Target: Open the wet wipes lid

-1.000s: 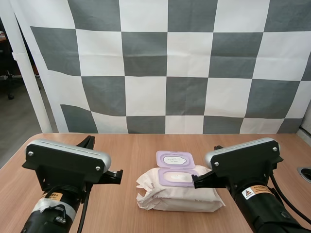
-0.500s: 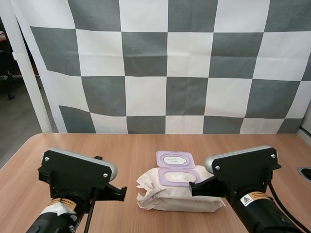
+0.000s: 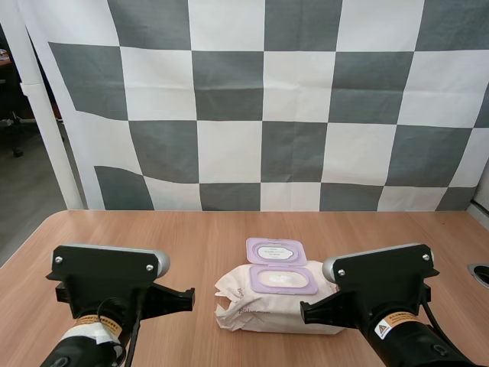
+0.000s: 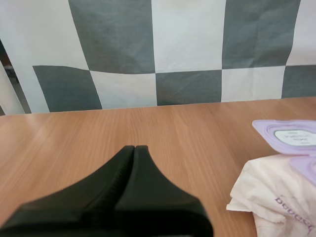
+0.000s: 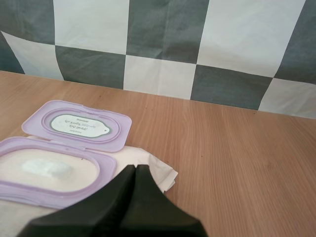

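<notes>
A white pack of wet wipes (image 3: 267,302) lies on the wooden table, its purple lid (image 3: 276,251) flipped back and lying flat behind the open purple frame (image 3: 284,279). My left gripper (image 4: 134,148) is shut, a dark wedge held over bare table to the left of the pack (image 4: 276,197). My right gripper (image 5: 136,168) is shut too, its tip just above the pack's right end, beside the opening where white wipes (image 5: 47,169) show. The flipped lid (image 5: 77,124) lies beyond it. In the high view the two arms' heads (image 3: 107,279) (image 3: 378,287) sit low on either side of the pack.
The table's far edge (image 3: 244,212) runs along the backdrop. A round dark hole (image 3: 480,273) sits in the tabletop at the right edge.
Both arms have dropped almost straight down in the high view. The pack stays put with its lid open.
</notes>
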Robot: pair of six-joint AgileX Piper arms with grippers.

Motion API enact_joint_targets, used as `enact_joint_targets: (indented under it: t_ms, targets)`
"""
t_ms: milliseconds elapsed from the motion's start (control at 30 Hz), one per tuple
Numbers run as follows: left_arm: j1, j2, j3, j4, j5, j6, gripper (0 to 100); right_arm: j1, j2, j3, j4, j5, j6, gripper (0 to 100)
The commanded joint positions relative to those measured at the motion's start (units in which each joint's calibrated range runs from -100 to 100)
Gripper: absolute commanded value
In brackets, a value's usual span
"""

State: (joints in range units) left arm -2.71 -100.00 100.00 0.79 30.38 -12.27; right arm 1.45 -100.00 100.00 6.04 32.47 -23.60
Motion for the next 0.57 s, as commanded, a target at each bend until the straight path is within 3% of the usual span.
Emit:
enact_joint_targets:
  t_ms: [0,533]
  targets:
    - [-0.02,0.0,0.0,-0.02,0.08,-1.86,0,-0.02,0.0,0.0,-0.06,-0.03,-0.07,0]
    - [-0.02,0.0,0.0,-0.02,-0.98,-1.84,0,-0.02,0.0,0.0,1.33,-0.35,-0.07,0]
